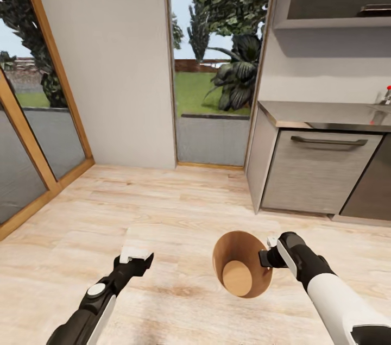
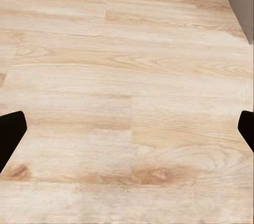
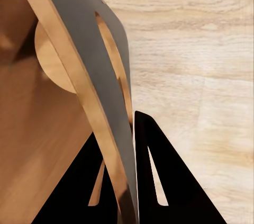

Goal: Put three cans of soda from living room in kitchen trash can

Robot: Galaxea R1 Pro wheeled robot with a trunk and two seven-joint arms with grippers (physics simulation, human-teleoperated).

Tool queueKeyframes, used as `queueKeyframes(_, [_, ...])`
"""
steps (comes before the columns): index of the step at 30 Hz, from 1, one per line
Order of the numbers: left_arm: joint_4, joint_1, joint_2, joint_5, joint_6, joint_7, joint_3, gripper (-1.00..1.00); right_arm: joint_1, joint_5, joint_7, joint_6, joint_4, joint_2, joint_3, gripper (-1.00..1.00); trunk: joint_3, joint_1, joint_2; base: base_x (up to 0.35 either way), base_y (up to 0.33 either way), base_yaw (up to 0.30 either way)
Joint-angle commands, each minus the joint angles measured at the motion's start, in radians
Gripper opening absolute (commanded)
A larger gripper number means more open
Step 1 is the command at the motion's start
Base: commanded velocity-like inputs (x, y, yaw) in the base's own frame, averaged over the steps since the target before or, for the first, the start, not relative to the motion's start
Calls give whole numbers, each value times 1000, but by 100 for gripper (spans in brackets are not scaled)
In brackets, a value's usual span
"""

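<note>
The floor point(image 1: 163, 209) is pale wood planking with darker knots near the robot. The bin point(image 1: 243, 271) is tilted, its brown inside and round bottom facing the head camera, its wall between the right gripper point(image 1: 267, 258) fingers; whether it touches the floor cannot be told. A cabinet point(image 1: 315, 176) with grey desk point(image 1: 326, 114) stands at the right.

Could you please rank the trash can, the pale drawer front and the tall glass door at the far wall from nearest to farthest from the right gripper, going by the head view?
1. The trash can: the right gripper is shut on its rim.
2. The pale drawer front: ahead, under the grey worktop.
3. The glass door: farthest, at the far wall.
</note>
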Motion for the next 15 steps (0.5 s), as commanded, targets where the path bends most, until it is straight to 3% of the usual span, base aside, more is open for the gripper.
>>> queueKeyframes(1, [4, 8, 4, -1, -12, 0, 0, 100, -1, -18, 6, 1, -1, 1, -2, -100, -1, 0, 0, 0, 0, 0])
queueKeyframes(6, [33, 28, 14, -6, -80, 0, 0, 100, -1, -18, 6, 1, -1, 3, -2, -100, -2, -8, 14, 0, 0, 0])
queueKeyframes(15, [63, 35, 18, -6, -110, 1, 0, 100, -1, -18, 6, 2, -1, 4, -3, -100, 13, -42, 77, 0, 0, 0])
